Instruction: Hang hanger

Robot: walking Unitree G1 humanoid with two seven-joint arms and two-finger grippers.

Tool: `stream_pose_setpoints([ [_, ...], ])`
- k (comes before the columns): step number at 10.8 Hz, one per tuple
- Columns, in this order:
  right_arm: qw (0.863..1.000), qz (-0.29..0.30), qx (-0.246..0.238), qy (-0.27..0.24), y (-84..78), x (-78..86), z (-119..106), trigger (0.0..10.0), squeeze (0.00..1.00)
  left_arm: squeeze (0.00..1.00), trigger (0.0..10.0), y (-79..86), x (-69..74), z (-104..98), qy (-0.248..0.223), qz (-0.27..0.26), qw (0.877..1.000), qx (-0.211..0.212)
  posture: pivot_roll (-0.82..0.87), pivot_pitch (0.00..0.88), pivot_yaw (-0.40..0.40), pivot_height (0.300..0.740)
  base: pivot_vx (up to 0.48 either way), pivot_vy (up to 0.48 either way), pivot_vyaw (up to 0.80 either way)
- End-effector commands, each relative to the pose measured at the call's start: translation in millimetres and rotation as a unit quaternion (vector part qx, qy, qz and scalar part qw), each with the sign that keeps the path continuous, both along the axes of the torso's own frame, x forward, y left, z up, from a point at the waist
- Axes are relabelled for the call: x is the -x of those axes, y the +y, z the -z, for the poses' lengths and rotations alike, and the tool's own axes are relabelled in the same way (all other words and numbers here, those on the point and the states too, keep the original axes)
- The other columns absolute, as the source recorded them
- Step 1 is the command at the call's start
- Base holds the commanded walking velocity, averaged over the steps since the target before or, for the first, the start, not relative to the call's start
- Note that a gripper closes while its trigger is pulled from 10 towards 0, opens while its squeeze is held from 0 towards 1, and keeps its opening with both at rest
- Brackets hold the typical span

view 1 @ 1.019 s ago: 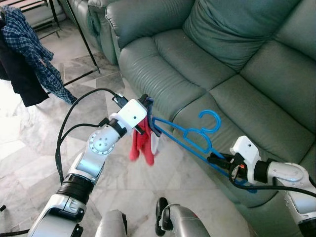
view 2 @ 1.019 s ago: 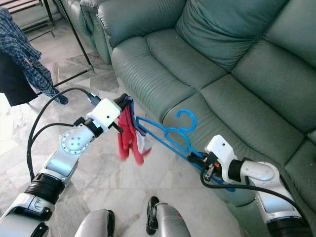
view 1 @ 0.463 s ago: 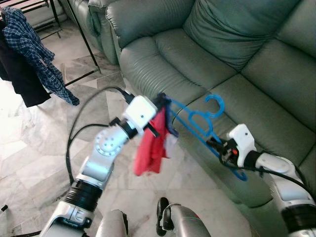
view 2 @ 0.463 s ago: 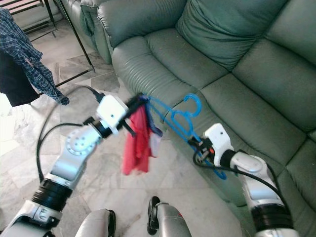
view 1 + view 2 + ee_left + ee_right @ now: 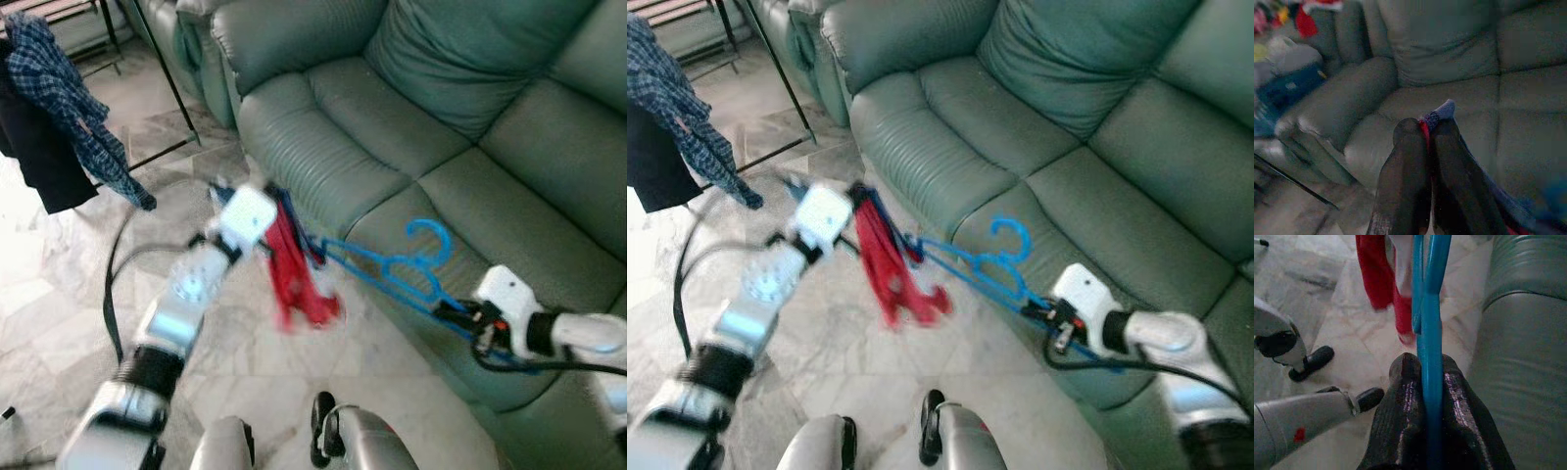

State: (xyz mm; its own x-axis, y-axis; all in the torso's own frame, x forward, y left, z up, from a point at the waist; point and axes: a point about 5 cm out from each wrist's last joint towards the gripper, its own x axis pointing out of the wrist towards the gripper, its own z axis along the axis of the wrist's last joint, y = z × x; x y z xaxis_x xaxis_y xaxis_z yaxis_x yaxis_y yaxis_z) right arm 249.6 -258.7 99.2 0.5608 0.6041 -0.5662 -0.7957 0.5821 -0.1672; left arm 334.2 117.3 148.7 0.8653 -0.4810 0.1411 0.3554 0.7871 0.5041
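The blue hanger lies stretched between the two arms, out in the air in front of the green sofa. Its long bar runs across from one arm to the other, and its hook pokes up toward the sofa seat. The right gripper has its two black fingers pressed tight on one end of the blue bar, low down by the sofa's front edge. The left gripper is squeezed closed on the red cloth at the other end (a bit of blue-grey cloth pokes out between its fingers too), and the red cloth dangles down over the floor. The left arm is bent at the elbow and looks blurry. The black rack with a checked shirt is off to the robot's left, well apart from the hanger. The left arm is the nearer one to it, so the hanger most likely has to travel that way, hook first.
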Motion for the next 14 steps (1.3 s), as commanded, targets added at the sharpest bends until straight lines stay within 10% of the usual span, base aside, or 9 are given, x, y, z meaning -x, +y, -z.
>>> stream_pose_setpoints([
  [1, 1.000, -0.010, 0.002, 0.006, -2.9, 2.1, -3.0, 10.0, 0.00, 0.00, 10.0, 3.5, -1.8, -5.9, -0.018, -0.007, 1.000, 0.002, -0.07, 0.192, -0.036, 0.740, 0.000, 0.000, 0.00],
  [8, 0.999, -0.006, -0.033, -0.011, 17.2, 0.9, 5.9, 10.0, 0.00, 0.00, 10.0, 1.2, -1.9, -16.8, -0.041, 0.001, 0.999, 0.005, -0.06, 0.204, -0.020, 0.740, 0.000, 0.000, 0.00],
  [14, 1.000, -0.017, -0.019, 0.006, 0.0, 7.0, -11.3, 10.0, 0.00, 0.00, 10.0, 12.3, -8.9, -11.1, -0.051, -0.043, 0.998, -0.008, -0.07, 0.204, -0.018, 0.740, 0.000, 0.000, 0.00],
])
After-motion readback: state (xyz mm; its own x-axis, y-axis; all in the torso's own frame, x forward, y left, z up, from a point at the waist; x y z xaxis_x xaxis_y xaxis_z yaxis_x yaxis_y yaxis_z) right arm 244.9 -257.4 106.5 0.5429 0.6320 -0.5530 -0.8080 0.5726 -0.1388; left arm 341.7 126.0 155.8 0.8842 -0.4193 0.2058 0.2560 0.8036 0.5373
